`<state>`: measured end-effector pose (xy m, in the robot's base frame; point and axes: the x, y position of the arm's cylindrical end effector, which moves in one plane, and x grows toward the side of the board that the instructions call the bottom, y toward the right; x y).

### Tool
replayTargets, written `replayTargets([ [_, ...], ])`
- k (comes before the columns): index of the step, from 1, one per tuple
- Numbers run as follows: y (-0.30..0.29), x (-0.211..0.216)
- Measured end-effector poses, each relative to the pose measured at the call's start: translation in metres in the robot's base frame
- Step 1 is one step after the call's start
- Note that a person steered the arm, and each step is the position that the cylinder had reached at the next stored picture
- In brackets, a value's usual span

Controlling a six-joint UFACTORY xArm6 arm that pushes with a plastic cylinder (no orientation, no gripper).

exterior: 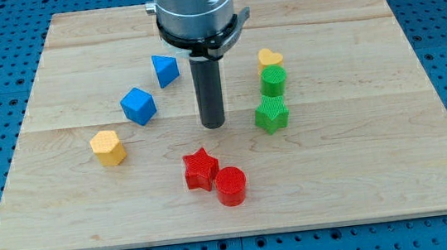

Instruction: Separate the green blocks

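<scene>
A green cylinder (pixel 273 81) and a green star (pixel 271 114) stand in a column right of the board's centre, touching or nearly touching. A yellow heart (pixel 270 58) sits against the cylinder's top side. My tip (pixel 213 125) rests on the board just left of the green star, about a block's width away from it, touching no block.
A blue triangle (pixel 165 69) and a blue cube (pixel 138 106) lie left of my tip. A yellow hexagon (pixel 109 148) sits further left. A red star (pixel 201 169) and a red cylinder (pixel 231 185) touch each other below my tip. The wooden board (pixel 378 167) lies on a blue pegboard.
</scene>
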<state>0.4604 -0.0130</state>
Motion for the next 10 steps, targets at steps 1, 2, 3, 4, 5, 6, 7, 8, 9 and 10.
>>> replayTargets([
  [1, 0.009, -0.007],
  [2, 0.009, -0.016],
  [3, 0.010, 0.023],
  [4, 0.039, 0.042],
  [5, 0.061, 0.023],
  [6, 0.063, 0.023],
  [7, 0.063, 0.023],
  [8, 0.063, 0.023],
  [9, 0.063, 0.008],
  [10, 0.063, 0.004],
])
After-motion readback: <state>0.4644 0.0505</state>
